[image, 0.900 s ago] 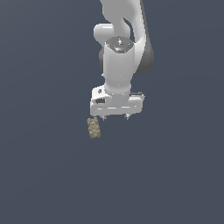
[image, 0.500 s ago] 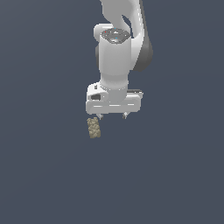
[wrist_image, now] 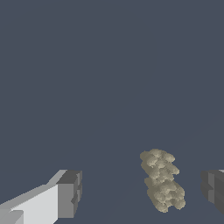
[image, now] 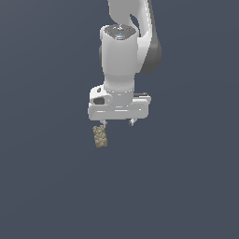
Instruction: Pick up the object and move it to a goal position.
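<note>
Nothing else lies on the plain dark grey floor, and nothing blocks the way. The white arm fills the upper centre of the exterior view, its gripper pointing down. The jaws stand wide apart and touch nothing. The object lies just below the gripper, under the finger on the exterior view's left. In the wrist view the object sits between the dark pads, nearer one. Its long axis runs near vertical in the frame, slightly tilted.

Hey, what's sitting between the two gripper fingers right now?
In the wrist view, the tan pebbled block lies between the open gripper's fingers, nearer one finger than the other and touching neither. Otherwise only bare dark floor shows there.
</note>
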Available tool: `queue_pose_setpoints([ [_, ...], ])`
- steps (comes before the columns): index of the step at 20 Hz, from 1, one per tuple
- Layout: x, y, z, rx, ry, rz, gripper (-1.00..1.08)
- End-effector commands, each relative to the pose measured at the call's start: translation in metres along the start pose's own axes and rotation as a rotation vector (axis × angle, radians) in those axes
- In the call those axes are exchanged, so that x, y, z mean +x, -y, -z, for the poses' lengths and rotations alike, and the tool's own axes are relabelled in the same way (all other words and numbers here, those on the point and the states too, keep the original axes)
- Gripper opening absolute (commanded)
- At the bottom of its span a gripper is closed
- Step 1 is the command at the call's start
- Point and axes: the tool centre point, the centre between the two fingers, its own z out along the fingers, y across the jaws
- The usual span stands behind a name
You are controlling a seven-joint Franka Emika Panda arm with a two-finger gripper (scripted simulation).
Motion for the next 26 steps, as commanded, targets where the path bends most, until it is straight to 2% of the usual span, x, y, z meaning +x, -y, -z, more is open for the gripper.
queue_pose_setpoints([
  [1,-0.001,-0.002,-0.003,0.0,0.003,0.003,1.0],
  [9,-0.019,-0.025,-0.031,0.004,0.038,0.043,1.0],
  [18,-0.061,-0.068,-0.087,0.025,0.105,0.124,1.0],
  [26,-0.085,-0.087,-0.113,0.042,0.138,0.164,1.0],
])
